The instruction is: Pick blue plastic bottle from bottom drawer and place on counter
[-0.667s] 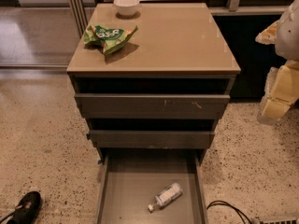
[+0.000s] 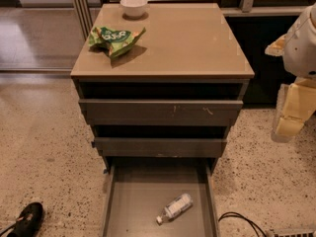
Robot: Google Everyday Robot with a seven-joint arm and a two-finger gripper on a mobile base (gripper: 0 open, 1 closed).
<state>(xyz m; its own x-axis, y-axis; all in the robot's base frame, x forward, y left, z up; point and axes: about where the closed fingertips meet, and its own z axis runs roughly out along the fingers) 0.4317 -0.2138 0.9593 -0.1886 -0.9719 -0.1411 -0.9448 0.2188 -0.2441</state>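
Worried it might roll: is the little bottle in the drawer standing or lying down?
Lying down: the blue plastic bottle rests sideways on the bottom drawer floor. The gripper hangs right of the cabinet.

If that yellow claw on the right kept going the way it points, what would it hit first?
Probably the floor. The gripper hangs beside the cabinet, pointing down, with nothing visible beneath it, though depth is unclear. The bottle lies well off to its side.
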